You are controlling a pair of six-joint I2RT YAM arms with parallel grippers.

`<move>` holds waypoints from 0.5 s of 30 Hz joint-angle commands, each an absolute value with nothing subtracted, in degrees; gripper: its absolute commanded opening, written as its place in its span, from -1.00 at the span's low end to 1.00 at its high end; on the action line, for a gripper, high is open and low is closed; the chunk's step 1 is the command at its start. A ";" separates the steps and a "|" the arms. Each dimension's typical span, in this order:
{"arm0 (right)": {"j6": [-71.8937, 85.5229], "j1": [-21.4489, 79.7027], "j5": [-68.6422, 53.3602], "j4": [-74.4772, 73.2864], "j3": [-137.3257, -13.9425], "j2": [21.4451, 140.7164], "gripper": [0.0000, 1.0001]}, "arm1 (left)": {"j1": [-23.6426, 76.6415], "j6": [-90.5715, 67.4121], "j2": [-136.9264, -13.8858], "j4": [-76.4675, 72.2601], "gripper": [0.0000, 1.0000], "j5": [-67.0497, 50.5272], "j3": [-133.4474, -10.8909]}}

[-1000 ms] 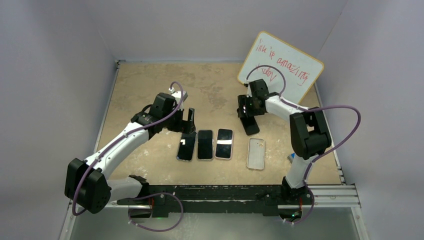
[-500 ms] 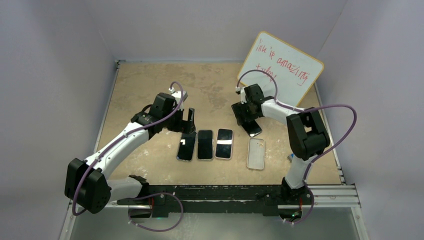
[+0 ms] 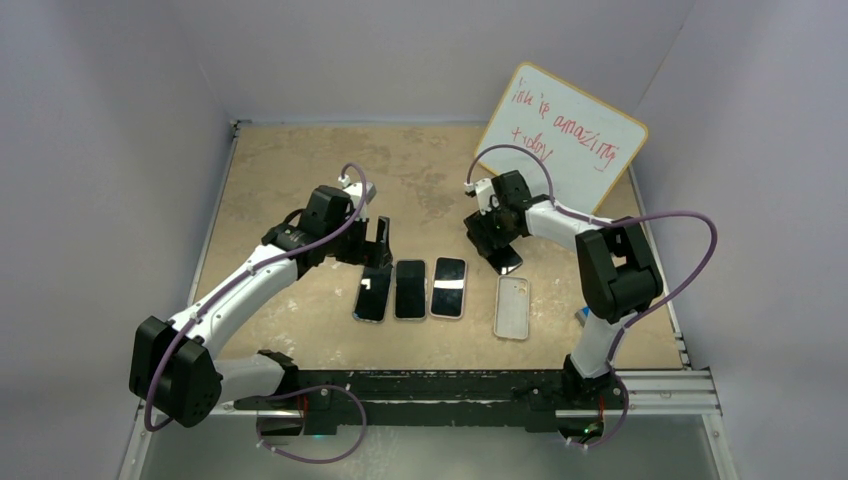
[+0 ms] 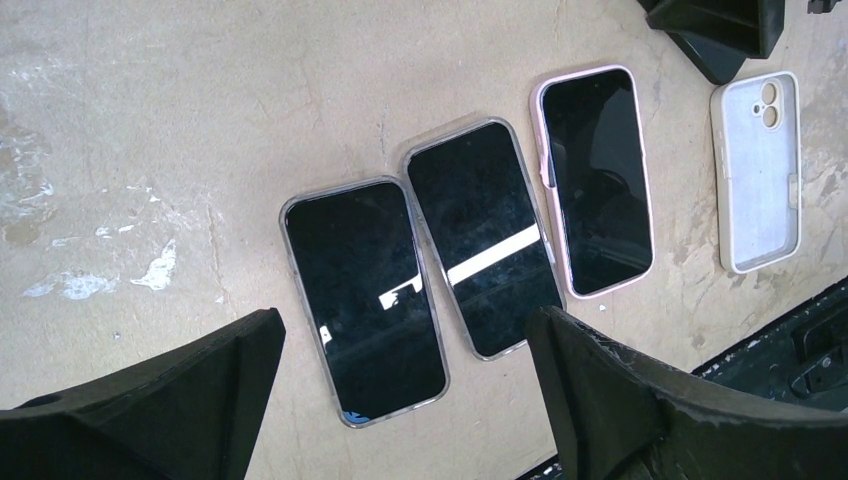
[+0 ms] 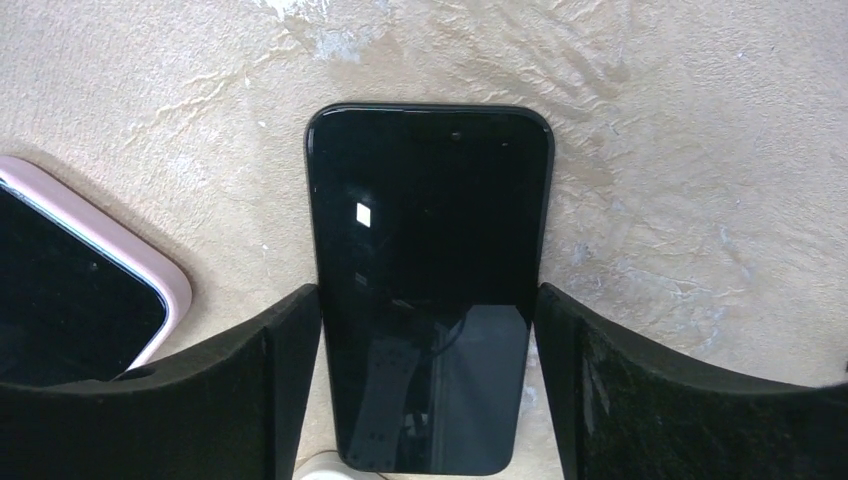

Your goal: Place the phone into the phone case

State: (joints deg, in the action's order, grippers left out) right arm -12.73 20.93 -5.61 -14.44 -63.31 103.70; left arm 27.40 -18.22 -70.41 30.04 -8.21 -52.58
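From above, the white phone case lies empty on the sandy desk. The bare phone is just beyond the case, under my right tool. Three cased phones lie left of the case, and a whiteboard leans behind it. My left tool hangs spread above those three, unmoved. At my right wrist, spread fingers flank the phone; that tool has turned since a second ago.

The table bears three cased phones, one bare phone — one empty case.
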 commanded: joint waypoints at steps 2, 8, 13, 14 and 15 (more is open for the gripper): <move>-12.68 20.92 -4.95 -16.68 -61.09 103.68 0.36 | 27.33 -17.23 -69.18 28.33 0.97 -9.71 -52.21; -1.18 21.03 -0.37 -16.16 -63.79 101.61 0.13 | 27.33 -17.14 -67.81 28.21 0.97 -9.89 -52.25; 9.21 21.01 2.71 -18.10 -65.97 100.44 -0.03 | 27.33 -17.30 -66.01 28.26 0.97 -8.96 -52.08; 10.93 21.03 2.75 -18.90 -66.36 100.19 -0.08 | 27.27 -17.31 -65.74 28.36 0.97 -8.84 -52.00; 11.95 21.00 2.91 -19.62 -66.63 99.85 -0.11 | 27.34 -17.31 -65.56 28.39 0.98 -8.80 -51.95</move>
State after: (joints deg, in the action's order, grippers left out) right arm 2.37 20.99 0.01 -15.38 -63.79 103.39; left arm 27.40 -18.20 -67.79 30.02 -8.78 -52.58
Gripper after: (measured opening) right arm 0.714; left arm 0.985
